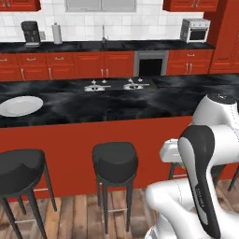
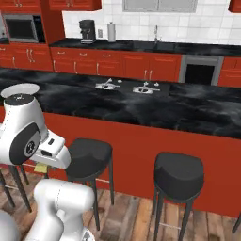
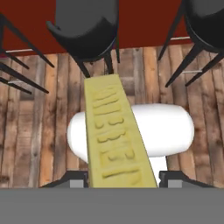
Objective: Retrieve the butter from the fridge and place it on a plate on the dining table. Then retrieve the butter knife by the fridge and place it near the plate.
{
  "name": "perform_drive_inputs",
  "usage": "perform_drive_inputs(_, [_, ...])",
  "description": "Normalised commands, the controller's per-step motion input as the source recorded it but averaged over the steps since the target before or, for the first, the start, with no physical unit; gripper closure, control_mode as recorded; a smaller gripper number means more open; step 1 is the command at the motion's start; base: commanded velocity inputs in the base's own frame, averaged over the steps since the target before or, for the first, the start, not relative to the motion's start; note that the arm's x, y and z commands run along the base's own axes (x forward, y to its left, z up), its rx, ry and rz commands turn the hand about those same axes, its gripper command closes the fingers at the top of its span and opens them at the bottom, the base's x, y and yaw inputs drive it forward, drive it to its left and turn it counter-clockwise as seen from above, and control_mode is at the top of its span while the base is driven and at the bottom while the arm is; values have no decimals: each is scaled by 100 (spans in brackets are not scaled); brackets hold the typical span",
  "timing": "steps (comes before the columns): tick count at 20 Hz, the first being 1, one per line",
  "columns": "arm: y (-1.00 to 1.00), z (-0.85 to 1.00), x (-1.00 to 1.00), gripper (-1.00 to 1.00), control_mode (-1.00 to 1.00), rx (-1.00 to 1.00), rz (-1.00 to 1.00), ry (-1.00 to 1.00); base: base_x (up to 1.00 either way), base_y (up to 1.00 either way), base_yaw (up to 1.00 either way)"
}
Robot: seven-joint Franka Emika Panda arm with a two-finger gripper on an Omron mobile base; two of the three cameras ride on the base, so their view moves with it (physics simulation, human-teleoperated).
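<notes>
- One dining table [image 1: 116, 105] stood ahead, its red side facing the robot; the raised top edge could have caught the arm on approach.
- The plate [image 1: 19, 105] lay far left on it, a long reach.
- The butter [image 3: 114, 135] was clamped between the gripper's [image 3: 122, 183] jaws, high above the floor near the stools [image 1: 115, 161]; a jolt might have dropped it.

yellow butter [image 3: 116, 135]; white plate [image 1: 19, 106]; black stools [image 1: 115, 161]

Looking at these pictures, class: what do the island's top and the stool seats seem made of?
Dining table top: polished black marble, judging by white veins and soft sheen. Stool seats: matte black, moulded plastic or padded vinyl; the look leaves it open.
</notes>
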Motion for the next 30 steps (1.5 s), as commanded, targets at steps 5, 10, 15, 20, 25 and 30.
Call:
perform_drive_inputs(5, [0,0,0,100,100,0,0,0,0,100,-26])
perform_drive_inputs(10, [0,0,0,100,100,0,0,0,0,100,-13])
perform_drive_inputs(15, [0,0,0,100,100,0,0,0,0,100,-2])
perform_drive_inputs(20, [0,0,0,100,100,0,0,0,6,100,-6])
perform_drive_inputs(25, [0,0,0,100,100,0,0,0,30,71,-9])
perform_drive_inputs(30, [0,0,0,100,100,0,0,0,50,21,-5])
